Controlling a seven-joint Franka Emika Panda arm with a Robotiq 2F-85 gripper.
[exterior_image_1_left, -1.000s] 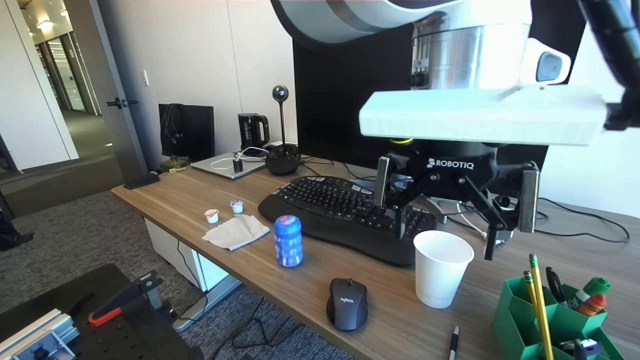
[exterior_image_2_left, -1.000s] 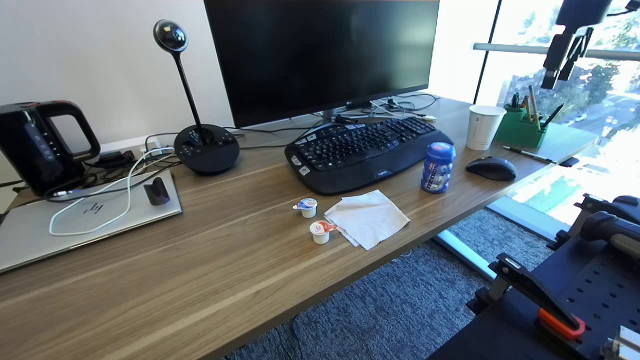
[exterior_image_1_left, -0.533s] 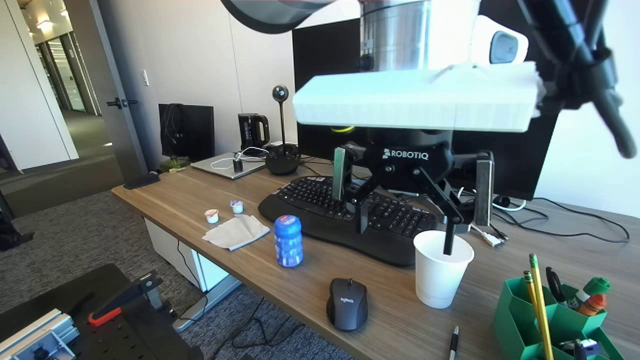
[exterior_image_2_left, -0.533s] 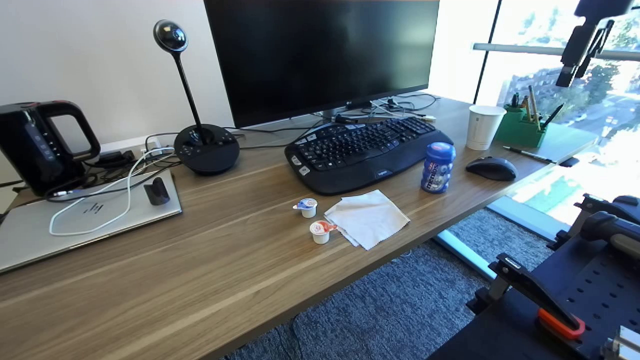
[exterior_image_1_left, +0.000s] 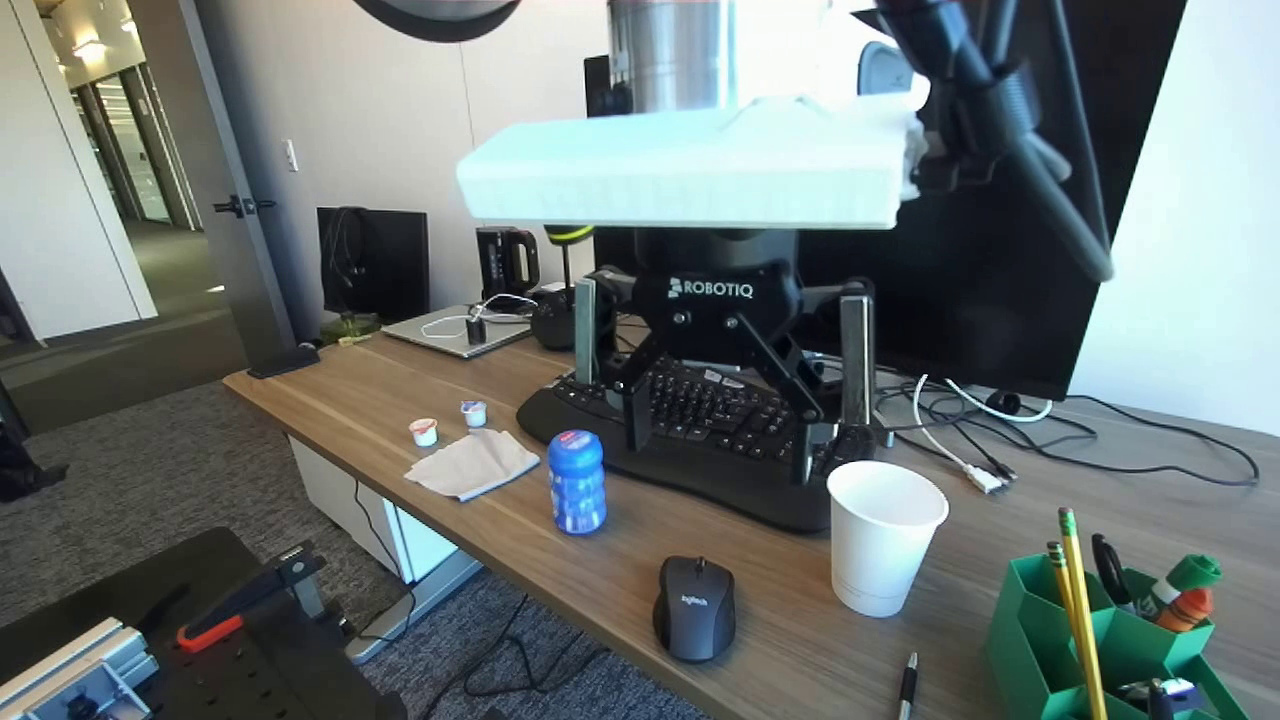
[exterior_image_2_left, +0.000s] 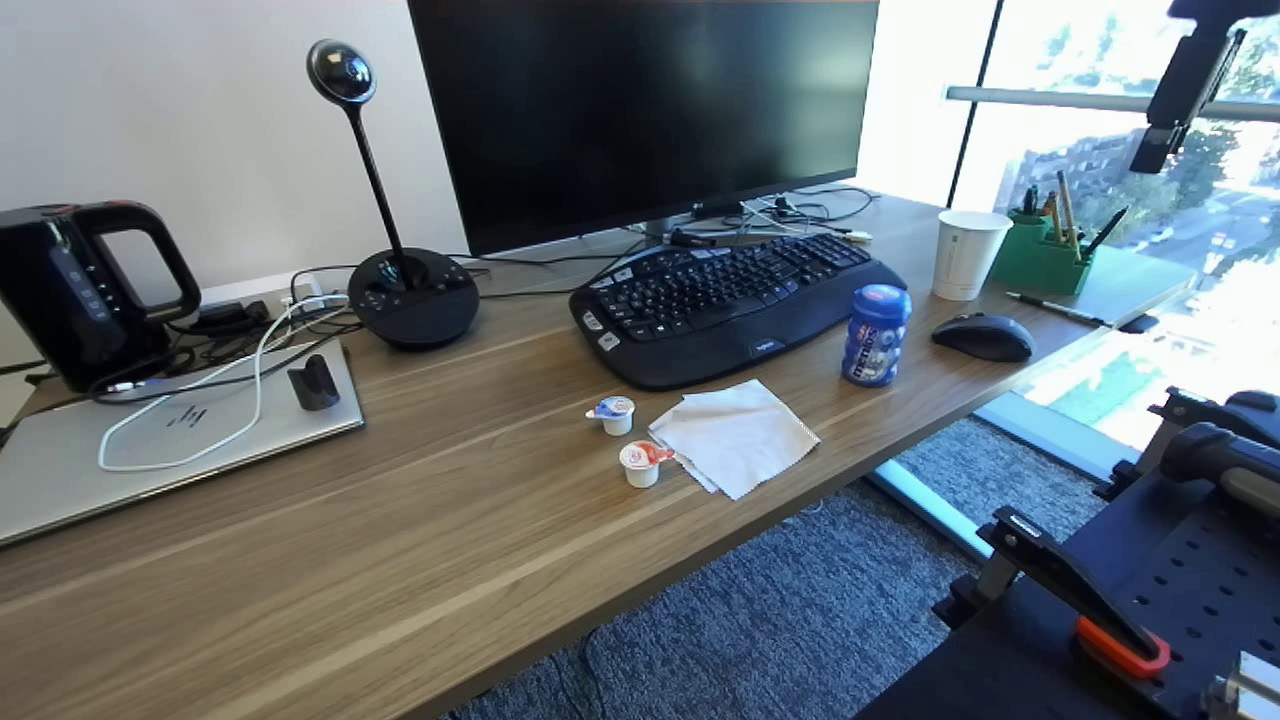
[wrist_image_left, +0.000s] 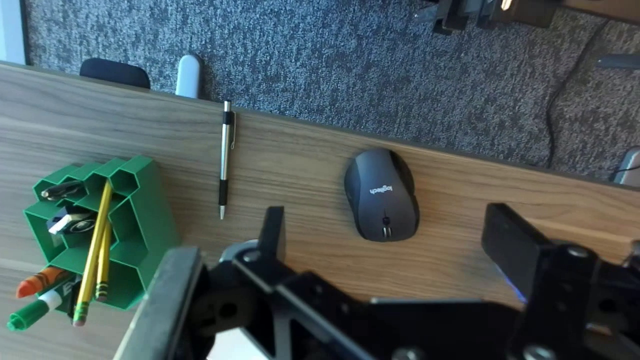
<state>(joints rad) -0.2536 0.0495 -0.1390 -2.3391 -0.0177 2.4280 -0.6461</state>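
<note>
Mouse (exterior_image_1_left: 694, 610) lies on the desk (exterior_image_2_left: 400, 540) close to its edge; in an exterior view it sits left of the upright white cup (exterior_image_1_left: 882, 550) and right of the upright blue bottle (exterior_image_1_left: 577, 490), nearer than both. The pincer (exterior_image_1_left: 720, 455) hangs above the desk with its fingers spread wide apart, and in the wrist view the mouse shows in the gap between them.

Much of the cup is hidden there: only pieces of it show behind the pincer, and a thin blue edge (wrist_image_left: 511, 284) by the finger on the right is too little to name. In an exterior view the pincer covers part of the keyboard (exterior_image_1_left: 700, 480), while the pen (exterior_image_1_left: 908, 688) and the green pen holder (exterior_image_1_left: 1030, 640) run out of the bottom. The monitor (exterior_image_2_left: 650, 120) loses its top in an exterior view, and just the lower end of the pincer appears high on the right, one finger mostly covering the other.

Compared with a second ago, the pincer has shifted left past the cup, and the white block (exterior_image_1_left: 680, 175) above it now hides the ball of the camera stand (exterior_image_1_left: 553, 320). Mouse, cup and bottle have stayed put.
</note>
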